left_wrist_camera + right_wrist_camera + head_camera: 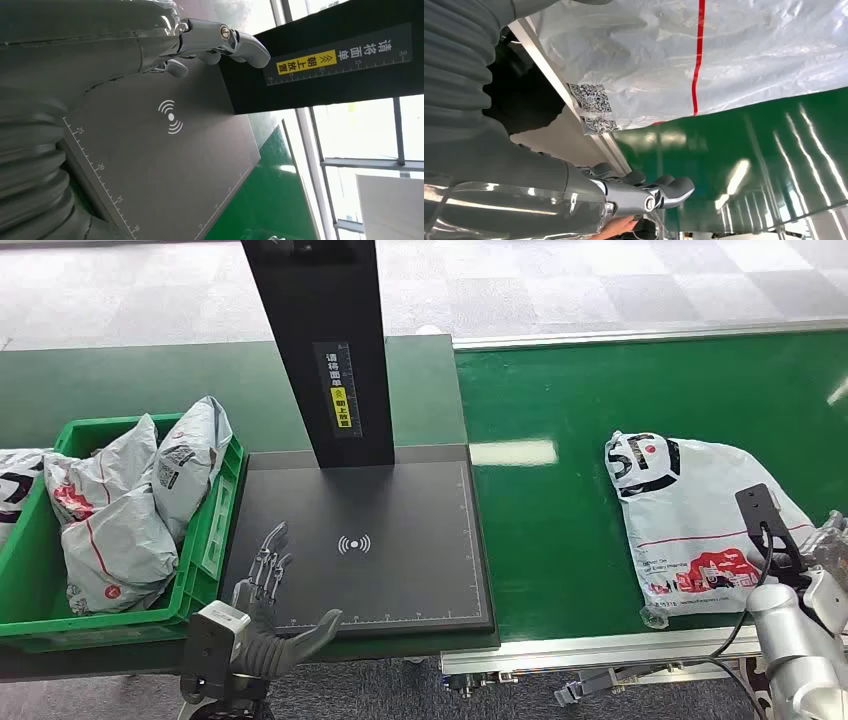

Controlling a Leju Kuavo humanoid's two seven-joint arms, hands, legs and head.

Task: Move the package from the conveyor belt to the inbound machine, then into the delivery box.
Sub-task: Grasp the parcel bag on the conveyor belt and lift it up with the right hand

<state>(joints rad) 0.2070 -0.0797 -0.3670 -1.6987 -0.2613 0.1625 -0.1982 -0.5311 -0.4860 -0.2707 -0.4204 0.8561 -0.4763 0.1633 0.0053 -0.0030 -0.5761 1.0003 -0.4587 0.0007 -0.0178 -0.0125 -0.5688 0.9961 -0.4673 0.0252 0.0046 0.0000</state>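
Right hand [644,192], empty with fingers apart, hovers beside the white courier bag [700,525]; soft, light, slippery plastic, best gripped by its near edge.

I see the package [690,525], a white-grey poly mailer w/ red line and red/black print, lying flat on the green conveyor belt [560,440], near its front edge at right. QR labels show at its edge. Inbound machine [370,540]: flat dark-grey scan plate w/ wireless symbol, black upright post, sits left of belt. Delivery box [215,530]: green crate further left, holding grey mailers.
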